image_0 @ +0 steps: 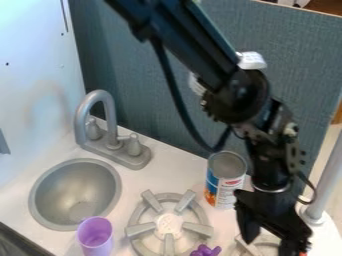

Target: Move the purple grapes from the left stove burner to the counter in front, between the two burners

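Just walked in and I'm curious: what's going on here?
A robot arm has its open claw low over the right burner, apparently holding nothing. A can stands close behind the claw. A purple cup stands beside the sink, and a small purple thing sits by the left burner.

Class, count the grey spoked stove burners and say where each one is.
2. One grey spoked burner is right of the light purple cup; the second grey burner is partly hidden beneath the black two-finger gripper. More may be hidden.
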`<state>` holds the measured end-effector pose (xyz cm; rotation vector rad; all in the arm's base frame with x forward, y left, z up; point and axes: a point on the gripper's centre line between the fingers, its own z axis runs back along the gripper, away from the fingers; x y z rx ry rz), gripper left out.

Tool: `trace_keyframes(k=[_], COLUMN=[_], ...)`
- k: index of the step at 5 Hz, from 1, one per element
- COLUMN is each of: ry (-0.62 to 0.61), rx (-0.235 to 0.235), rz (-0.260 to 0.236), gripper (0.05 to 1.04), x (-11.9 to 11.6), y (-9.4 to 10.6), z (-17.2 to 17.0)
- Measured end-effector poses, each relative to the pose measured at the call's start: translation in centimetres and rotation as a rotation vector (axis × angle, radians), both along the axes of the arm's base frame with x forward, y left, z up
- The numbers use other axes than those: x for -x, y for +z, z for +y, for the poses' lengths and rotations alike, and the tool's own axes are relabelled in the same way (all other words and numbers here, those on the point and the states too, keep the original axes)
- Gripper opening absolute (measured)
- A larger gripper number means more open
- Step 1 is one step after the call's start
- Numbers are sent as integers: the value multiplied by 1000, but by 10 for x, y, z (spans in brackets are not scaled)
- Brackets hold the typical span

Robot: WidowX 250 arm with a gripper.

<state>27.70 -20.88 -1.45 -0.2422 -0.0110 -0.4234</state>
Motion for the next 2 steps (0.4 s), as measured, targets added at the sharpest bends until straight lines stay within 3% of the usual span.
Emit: trace_keyframes(k=[1,2], ry=[-60,-24], rx=[-33,-130], rz=[3,15], gripper=[1001,1001], x=[0,2], y=[-4,-18], z=[-18,-12])
